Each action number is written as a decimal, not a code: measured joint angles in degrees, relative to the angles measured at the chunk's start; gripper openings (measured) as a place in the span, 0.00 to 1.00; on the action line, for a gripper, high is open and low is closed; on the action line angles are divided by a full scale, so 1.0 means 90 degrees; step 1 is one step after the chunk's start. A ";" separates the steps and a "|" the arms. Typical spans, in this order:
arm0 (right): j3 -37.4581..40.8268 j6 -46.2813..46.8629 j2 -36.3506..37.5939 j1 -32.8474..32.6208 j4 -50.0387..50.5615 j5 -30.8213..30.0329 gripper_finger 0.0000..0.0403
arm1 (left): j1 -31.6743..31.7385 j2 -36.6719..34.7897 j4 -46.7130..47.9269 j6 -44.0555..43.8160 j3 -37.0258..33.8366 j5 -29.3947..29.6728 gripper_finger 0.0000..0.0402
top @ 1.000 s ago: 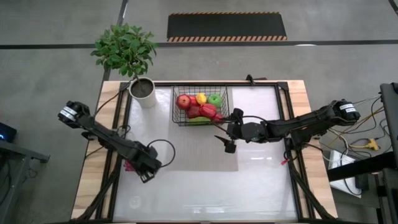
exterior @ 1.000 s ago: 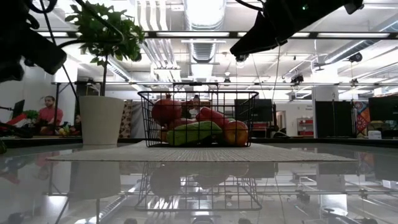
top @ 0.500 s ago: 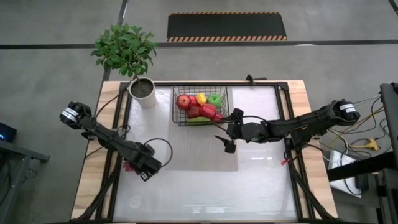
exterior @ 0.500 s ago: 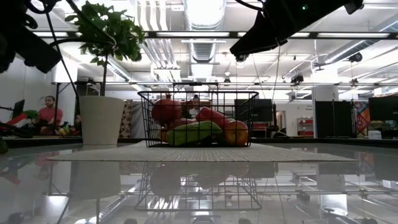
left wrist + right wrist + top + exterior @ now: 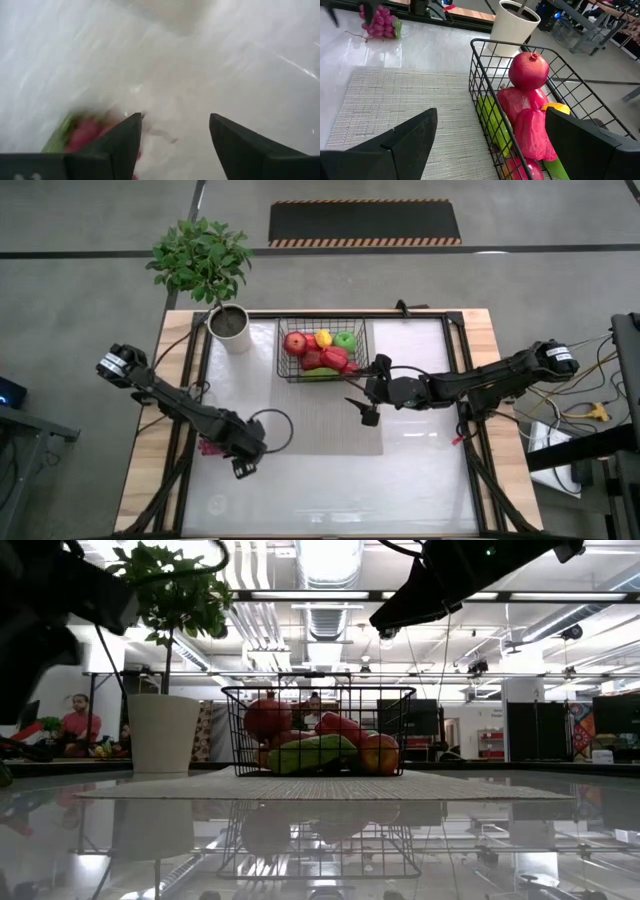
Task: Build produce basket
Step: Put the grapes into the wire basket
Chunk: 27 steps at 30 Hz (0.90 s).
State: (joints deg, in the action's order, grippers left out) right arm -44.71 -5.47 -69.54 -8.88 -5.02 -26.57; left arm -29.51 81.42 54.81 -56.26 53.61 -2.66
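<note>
The black wire basket (image 5: 322, 350) stands on the far part of a grey mat. It holds a red pomegranate (image 5: 295, 343), a yellow fruit (image 5: 323, 337), a green apple (image 5: 345, 339), a red pepper (image 5: 532, 132) and a green cucumber (image 5: 310, 754). A bunch of purple grapes (image 5: 210, 446) lies on the table near its left edge. My left gripper (image 5: 243, 468) points down just right of the grapes, open, with bare table between its fingers (image 5: 175, 145). My right gripper (image 5: 368, 414) hovers open over the mat, off the basket's near right corner.
A white plant pot (image 5: 231, 327) with a leafy plant stands left of the basket at the far left. The grey mat (image 5: 330, 420) runs from the basket toward the table's middle. Black frame rails (image 5: 190, 410) line the table's sides. People sit in the room beyond (image 5: 75, 722).
My left gripper has gone a little toward the table's right edge, away from the grapes, which lie where they were. My right arm has kept still.
</note>
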 joint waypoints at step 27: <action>0.0181 0.0296 -0.0002 0.0002 0.0054 -0.0003 0.87 | -0.0234 0.1069 0.0267 0.5238 -0.0285 0.0185 0.54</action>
State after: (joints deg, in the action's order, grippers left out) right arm -43.08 -2.80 -69.55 -8.86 -4.53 -26.60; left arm -31.62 91.05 57.22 -9.12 51.05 -0.99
